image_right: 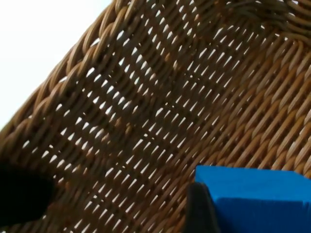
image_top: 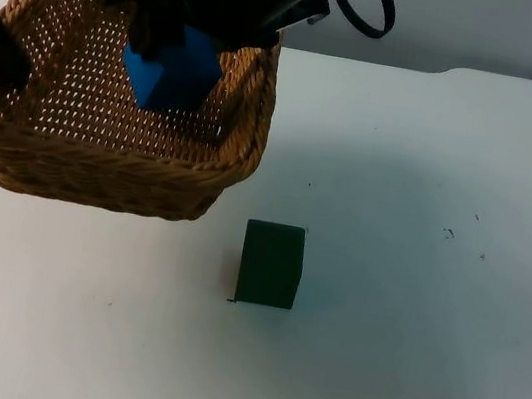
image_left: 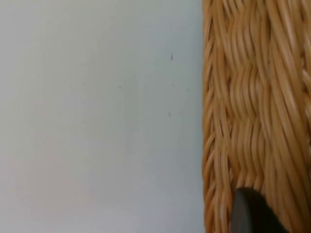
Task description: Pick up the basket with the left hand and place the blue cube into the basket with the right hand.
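Observation:
A woven wicker basket (image_top: 102,148) hangs above the table at the left, with my left gripper (image_top: 0,56) shut on its left wall. In the left wrist view a black fingertip (image_left: 252,213) lies against the basket's weave (image_left: 257,97). My right gripper (image_top: 186,35) reaches down into the basket, shut on the blue cube (image_top: 170,68), which sits tilted above the basket floor. The right wrist view has the cube (image_right: 262,199) beside a fingertip (image_right: 201,208), with the basket's inner wall (image_right: 160,97) behind them.
A dark green cube (image_top: 271,264) stands on the white table (image_top: 402,363) just right of and in front of the basket. The grey partition wall (image_top: 476,25) closes the far edge.

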Tool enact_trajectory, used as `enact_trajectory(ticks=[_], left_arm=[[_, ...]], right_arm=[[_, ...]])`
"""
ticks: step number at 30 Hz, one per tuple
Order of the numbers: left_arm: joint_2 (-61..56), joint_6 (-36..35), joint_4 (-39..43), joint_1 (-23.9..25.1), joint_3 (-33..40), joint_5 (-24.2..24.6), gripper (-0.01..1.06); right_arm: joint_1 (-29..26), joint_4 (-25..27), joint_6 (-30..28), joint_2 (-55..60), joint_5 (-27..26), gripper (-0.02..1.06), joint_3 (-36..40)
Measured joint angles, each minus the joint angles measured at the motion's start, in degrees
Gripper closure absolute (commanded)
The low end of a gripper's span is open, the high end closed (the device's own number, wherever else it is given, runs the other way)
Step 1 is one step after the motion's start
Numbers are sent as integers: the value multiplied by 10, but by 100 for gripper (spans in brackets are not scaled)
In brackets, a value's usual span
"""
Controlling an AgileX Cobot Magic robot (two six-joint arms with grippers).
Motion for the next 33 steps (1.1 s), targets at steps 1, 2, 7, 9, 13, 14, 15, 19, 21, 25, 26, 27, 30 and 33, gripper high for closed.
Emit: enact_trajectory(ticks=[1, 2, 7, 9, 13, 14, 15, 19, 21, 25, 26, 27, 30, 33], left_arm=[[0, 0, 0, 0, 0, 0, 105], [0, 0, 0, 0, 0, 0, 105], [0, 0, -1, 0, 0, 0, 105], [0, 0, -1, 0, 0, 0, 105], [0, 0, -1, 0, 0, 0, 105], [0, 0, -1, 0, 0, 0, 105], [0, 0, -1, 0, 0, 0, 105], [0, 0, -1, 0, 0, 0, 105], [0, 0, -1, 0, 0, 0, 105], [0, 0, -2, 0, 0, -1, 105], [0, 1, -2, 0, 0, -5, 105], [0, 1, -1, 0, 0, -8, 105], [0, 2, -1, 0, 8, -26, 105], [0, 13, 4, 0, 30, -59, 105]], right_arm=[[0, 0, 0, 0, -1, 53, 0], [0, 0, 0, 0, -2, 49, 0], [0, 0, 0, 0, -4, 29, 0], [0, 0, 0, 0, -4, 23, 0], [0, 0, -2, -1, -6, 22, 0], [0, 0, -2, -1, -6, 22, 0], [0, 0, -2, -5, -7, 22, 0], [0, 0, -5, -24, -7, 22, 0], [0, 0, -12, -43, 0, 22, 0], [0, 0, -28, -76, 27, 22, 0], [0, 0, -36, -86, 41, 22, 0], [0, 0, -43, -97, 55, 22, 0], [0, 0, -57, -119, 82, 22, 0], [0, -7, -70, -154, 114, 22, 0]])
